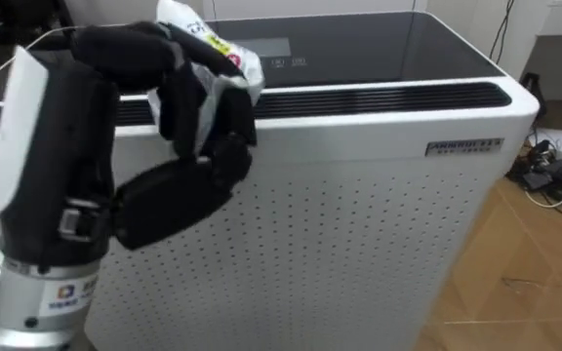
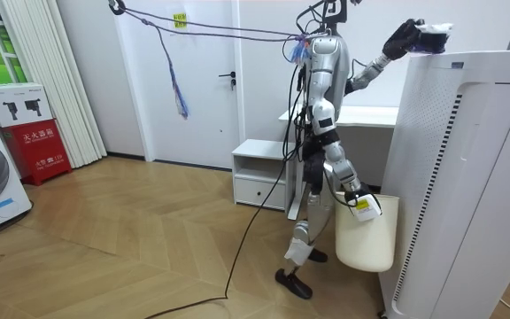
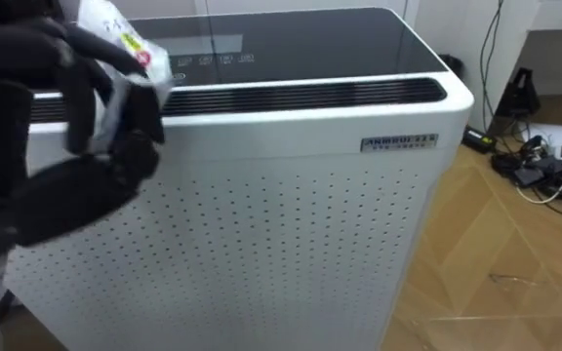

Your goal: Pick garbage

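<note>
Clearly the left hand (image 1: 169, 190) has its fingers curled round a crumpled white wrapper (image 1: 208, 44), held just over the purifier's (image 1: 359, 224) top edge. Risk 1: much of the wrapper sticks out above the fingers, so a quick swing could shake it loose onto the purifier or floor. Risk 2: the bin (image 2: 366, 235) hangs low by the right hand (image 2: 352, 193), whose grip I cannot tell; a release from up here could miss it.
</note>
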Controlling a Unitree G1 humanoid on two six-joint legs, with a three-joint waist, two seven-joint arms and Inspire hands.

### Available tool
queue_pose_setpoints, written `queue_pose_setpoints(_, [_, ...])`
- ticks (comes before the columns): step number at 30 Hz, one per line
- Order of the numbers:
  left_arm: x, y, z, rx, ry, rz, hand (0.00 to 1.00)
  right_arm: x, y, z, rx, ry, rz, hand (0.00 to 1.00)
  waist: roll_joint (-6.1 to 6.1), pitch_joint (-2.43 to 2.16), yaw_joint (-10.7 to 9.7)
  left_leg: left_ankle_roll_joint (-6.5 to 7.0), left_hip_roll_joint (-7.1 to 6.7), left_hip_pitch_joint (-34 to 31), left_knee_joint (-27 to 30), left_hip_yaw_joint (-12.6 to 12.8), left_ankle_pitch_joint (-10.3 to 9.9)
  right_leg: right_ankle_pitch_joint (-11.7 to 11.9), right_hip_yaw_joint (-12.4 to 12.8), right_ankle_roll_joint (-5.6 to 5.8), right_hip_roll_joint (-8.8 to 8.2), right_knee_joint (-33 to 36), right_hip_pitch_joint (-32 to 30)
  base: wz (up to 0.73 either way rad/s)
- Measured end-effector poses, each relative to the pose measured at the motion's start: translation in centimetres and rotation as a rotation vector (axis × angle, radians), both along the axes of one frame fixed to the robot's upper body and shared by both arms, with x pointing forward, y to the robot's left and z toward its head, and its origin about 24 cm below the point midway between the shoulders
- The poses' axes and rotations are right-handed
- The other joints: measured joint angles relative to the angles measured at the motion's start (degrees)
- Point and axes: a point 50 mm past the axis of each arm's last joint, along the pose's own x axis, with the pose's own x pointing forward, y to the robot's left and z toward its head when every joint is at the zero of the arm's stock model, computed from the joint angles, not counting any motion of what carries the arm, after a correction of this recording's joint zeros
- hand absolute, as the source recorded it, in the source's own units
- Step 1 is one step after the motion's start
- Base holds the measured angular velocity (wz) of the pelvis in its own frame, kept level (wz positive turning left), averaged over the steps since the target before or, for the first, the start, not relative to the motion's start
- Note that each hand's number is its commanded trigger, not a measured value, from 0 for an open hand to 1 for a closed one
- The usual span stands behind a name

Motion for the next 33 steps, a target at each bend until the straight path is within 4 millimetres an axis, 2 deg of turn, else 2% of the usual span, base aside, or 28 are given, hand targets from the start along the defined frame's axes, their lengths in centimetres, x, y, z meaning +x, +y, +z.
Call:
queue_pose_setpoints(2, [0.3, 0.0, -0.2, -0.123, 0.074, -0.169, 1.00, 0.0, 0.3, -0.1, 0.006, 0.000, -0.002, 1.00, 0.06, -0.03, 0.12, 0.00, -0.02, -0.15, 0.01, -0.04, 0.00, 0.02, 0.06, 0.00, -0.04, 0.02, -0.15, 0.00])
queue_pose_setpoints(7, [0.7, -0.9, -0.7, -0.226, 0.186, -0.438, 1.00, 0.4, 1.0, 0.0, 0.022, -0.005, 0.004, 1.00, 0.28, -0.07, -0.13, 0.00, 0.07, -0.30, -0.03, 0.03, 0.00, 0.03, 0.13, -0.02, -0.05, 0.26, -0.48, 0.00])
queue_pose_setpoints(13, [0.8, -2.4, -0.9, -0.272, 0.252, -0.774, 1.00, 0.8, 1.4, 0.0, 0.031, -0.001, 0.013, 1.00, 0.62, -0.04, -0.23, 0.01, 0.10, -1.40, 0.51, -0.12, -0.02, 0.04, 0.06, -0.05, -0.15, 0.93, -1.43, 0.01])
queue_pose_setpoints(17, [0.6, -3.2, -1.2, -0.286, 0.276, -0.922, 1.00, 1.0, 1.8, -0.1, 0.034, 0.020, 0.021, 1.00, 1.01, -0.22, -0.45, 0.02, 0.16, -3.13, 1.04, 0.00, -0.02, 0.06, 0.25, -0.08, -0.14, 1.42, -3.20, 0.00])
queue_pose_setpoints(24, [0.3, -4.6, -1.4, -0.304, 0.289, -1.062, 1.00, 0.7, 2.4, -0.4, 0.018, 0.062, 0.077, 1.00, 1.21, -0.11, -0.54, 0.05, 0.18, -3.46, 1.63, 0.30, -0.04, 0.06, 0.20, -0.08, -0.16, 1.61, -3.34, 0.00])
queue_pose_setpoints(27, [0.2, -5.2, -1.7, -0.304, 0.308, -1.092, 1.00, 0.6, 2.4, -0.4, 0.009, 0.066, 0.090, 1.00, 1.65, 0.12, -0.50, 0.05, 0.24, -4.00, 1.85, 0.49, -0.04, 0.06, 0.06, -0.09, -0.19, 2.07, -3.87, 0.00])
queue_pose_setpoints(29, [0.6, -5.4, -2.5, -0.290, 0.347, -1.088, 1.00, 0.6, 2.3, -0.4, 0.007, 0.066, 0.091, 1.00, 2.18, 0.46, -0.22, 0.06, 0.27, -4.59, 2.38, 0.12, -0.04, 0.13, 0.01, -0.20, -0.12, 2.12, -4.27, 0.00])
queue_pose_setpoints(33, [1.9, -5.3, -5.1, -0.253, 0.479, -1.008, 1.00, 0.8, 2.4, -0.3, 0.003, 0.063, 0.101, 1.00, 2.60, 0.29, -0.15, 0.07, 0.47, -6.19, 2.80, 0.08, -0.04, 0.14, 0.05, -0.25, -0.10, 3.23, -6.08, 0.00])
